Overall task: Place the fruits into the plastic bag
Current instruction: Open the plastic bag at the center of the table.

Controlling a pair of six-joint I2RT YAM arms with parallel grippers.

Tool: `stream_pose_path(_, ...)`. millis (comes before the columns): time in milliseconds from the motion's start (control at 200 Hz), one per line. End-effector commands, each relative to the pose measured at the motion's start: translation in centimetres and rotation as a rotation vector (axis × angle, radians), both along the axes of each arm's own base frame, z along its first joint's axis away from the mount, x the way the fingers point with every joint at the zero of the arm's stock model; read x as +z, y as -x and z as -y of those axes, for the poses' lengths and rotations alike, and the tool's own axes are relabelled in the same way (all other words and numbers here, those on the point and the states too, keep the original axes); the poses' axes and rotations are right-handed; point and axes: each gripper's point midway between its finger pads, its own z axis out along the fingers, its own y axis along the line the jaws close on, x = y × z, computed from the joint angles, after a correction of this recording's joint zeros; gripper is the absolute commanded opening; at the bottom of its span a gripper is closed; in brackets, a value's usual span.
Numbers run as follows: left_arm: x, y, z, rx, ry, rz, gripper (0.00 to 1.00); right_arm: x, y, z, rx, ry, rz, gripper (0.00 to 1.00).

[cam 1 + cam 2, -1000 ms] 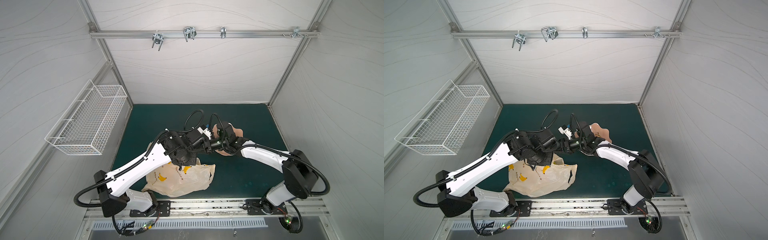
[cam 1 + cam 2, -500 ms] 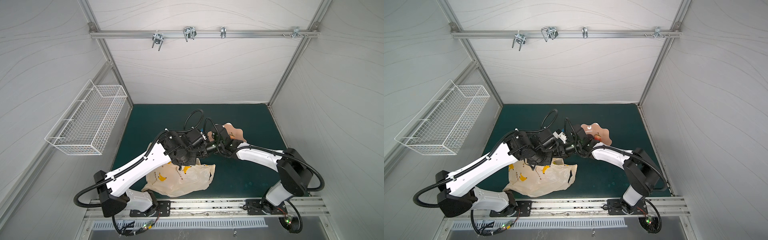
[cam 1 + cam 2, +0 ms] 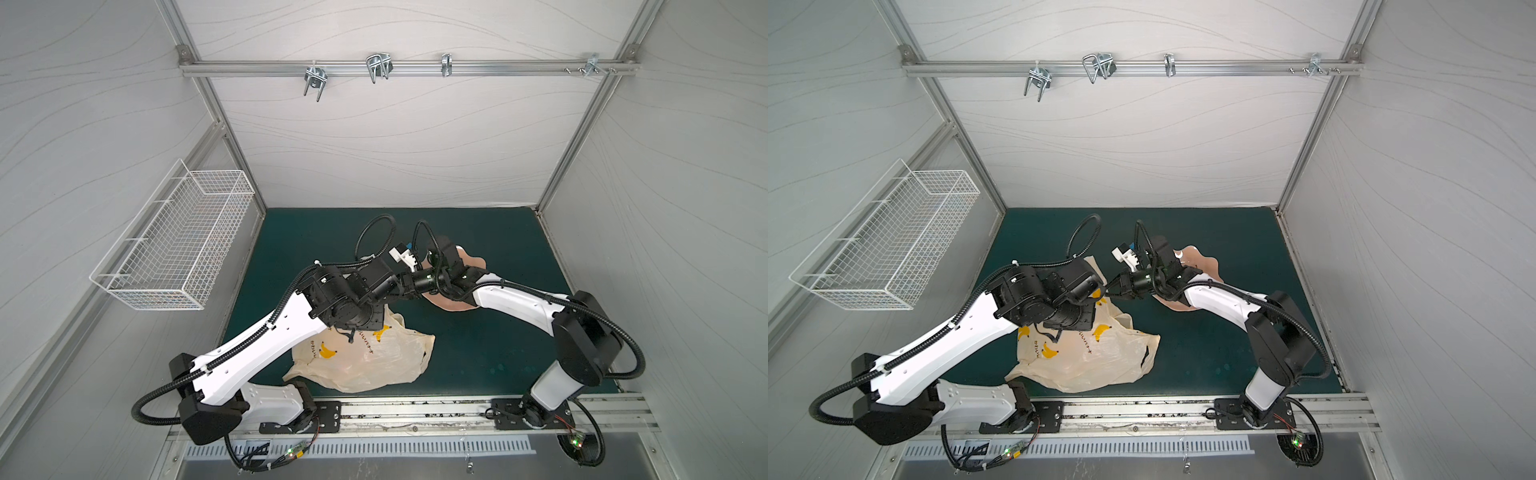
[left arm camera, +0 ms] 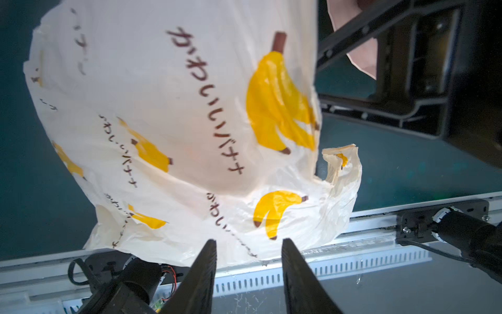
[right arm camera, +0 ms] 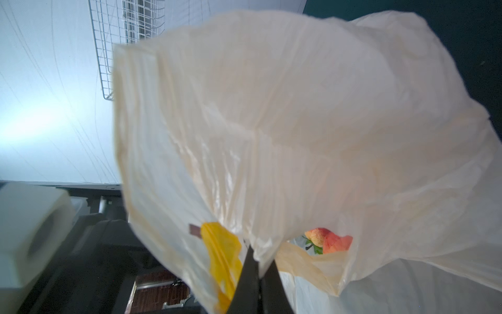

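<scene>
The plastic bag (image 3: 365,357) is seen lying crumpled on the green bench (image 3: 490,353). Its printed side is turned upward, and one loop handle is spread out at its right end. The bag's far edge is lifted off the bench.

That edge is pinched by the right claw (image 5: 259,258). In the right wrist view its fingers are pressed together with a fold of the thin film caught between them. In a top view the same claw (image 3: 1115,291) is met at the bag's far right corner.

The left claw (image 4: 250,242) is held above the bag, and its fingers (image 4: 206,266) are spread apart. Nothing is gripped between them, and the bag's printed face is seen beyond them.

One fruit (image 5: 328,240), red-orange with a green top, is seen inside the bag through its mouth, just beside the pinched edge. Other fruits cannot be made out.

A wavy-edged pink dish (image 3: 473,262) is set on the bench beyond the bag, to its far right and apart from it. It is partly covered by the right arm. A white wire basket (image 3: 174,249) is hung on the wall well apart from the bag, to its left.
</scene>
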Motion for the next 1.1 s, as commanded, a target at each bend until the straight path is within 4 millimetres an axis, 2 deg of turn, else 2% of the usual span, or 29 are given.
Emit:
stream_pose_path(0, 1.1, -0.7, -0.3, 0.057, 0.011, 0.047, 0.45, 1.0, -0.1, 0.5, -0.014, 0.006, 0.043, 0.00)
stream_pose_path(65, 1.4, -0.9, 0.2, 0.070, 0.040, 0.053, 0.45, 1.2, -0.2, 0.5, -0.012, 0.010, 0.058, 0.00)
stream_pose_path(205, 2.2, -1.2, 2.8, 0.068, 0.169, 0.043, 0.47, 1.6, -0.1, 0.3, -0.002, 0.004, 0.052, 0.00)
stream_pose_path(410, 1.7, -1.4, 3.1, 0.132, 0.149, 0.027, 0.54, 1.9, 0.5, 0.6, 0.007, 0.008, 0.052, 0.00)
stream_pose_path(525, 1.3, -1.5, 4.5, 0.138, 0.167, 0.016, 0.56, 1.5, 0.7, 0.6, 0.008, 0.011, 0.039, 0.00)
stream_pose_path(790, -0.4, -0.1, 5.4, 0.107, -0.043, -0.024, 0.59, 1.6, 0.3, 0.2, 0.014, 0.005, 0.018, 0.00)
stream_pose_path(985, -2.1, -0.1, 5.4, 0.138, -0.108, -0.014, 0.64, 1.6, -0.1, 0.1, 0.007, -0.004, -0.005, 0.00)
stream_pose_path(1020, -2.4, -0.1, 5.2, 0.145, -0.121, -0.011, 0.76, 1.5, -0.1, 0.1, 0.006, -0.004, -0.009, 0.00)
stream_pose_path(1090, -2.8, -0.5, 4.9, 0.154, -0.142, 0.005, 0.78, 1.6, -0.2, 0.0, 0.008, -0.007, -0.016, 0.00)
